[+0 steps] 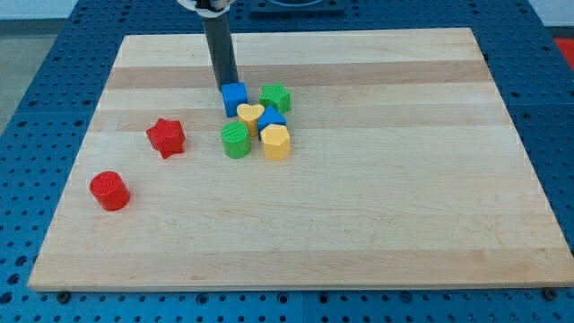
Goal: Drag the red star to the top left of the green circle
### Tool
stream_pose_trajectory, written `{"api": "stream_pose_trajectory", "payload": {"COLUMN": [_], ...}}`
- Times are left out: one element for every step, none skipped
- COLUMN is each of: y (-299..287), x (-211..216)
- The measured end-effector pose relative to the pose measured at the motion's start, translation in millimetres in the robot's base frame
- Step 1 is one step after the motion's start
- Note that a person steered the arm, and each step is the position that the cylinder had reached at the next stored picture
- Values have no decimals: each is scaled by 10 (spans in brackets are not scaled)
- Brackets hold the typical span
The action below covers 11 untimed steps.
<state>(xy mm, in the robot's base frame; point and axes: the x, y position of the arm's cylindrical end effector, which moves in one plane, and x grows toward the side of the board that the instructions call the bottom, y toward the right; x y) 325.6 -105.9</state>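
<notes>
The tip (225, 87) touches the blue cube (234, 97) near the table's (404, 215) top edge; there are no fingers, only a rod. The red star (166, 136) lies left of the green circle (236, 140).

Straight dark grey rod, my tip (226, 87) (blunt), pale collar above

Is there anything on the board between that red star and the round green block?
Nothing. In the camera view, the stretch of wood between the red star and the green circle is bare; the other blocks crowd the circle's far side.
</notes>
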Motion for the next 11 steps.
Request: {"api": "stream_pose_trajectory", "payload": {"y": [54, -350, -1357, -1979, -1971, -1794, -1496, -979, -521, -431, -596], "x": [154, 165, 150, 267, 589, 988, 1151, 1062, 874, 899, 1189]}}
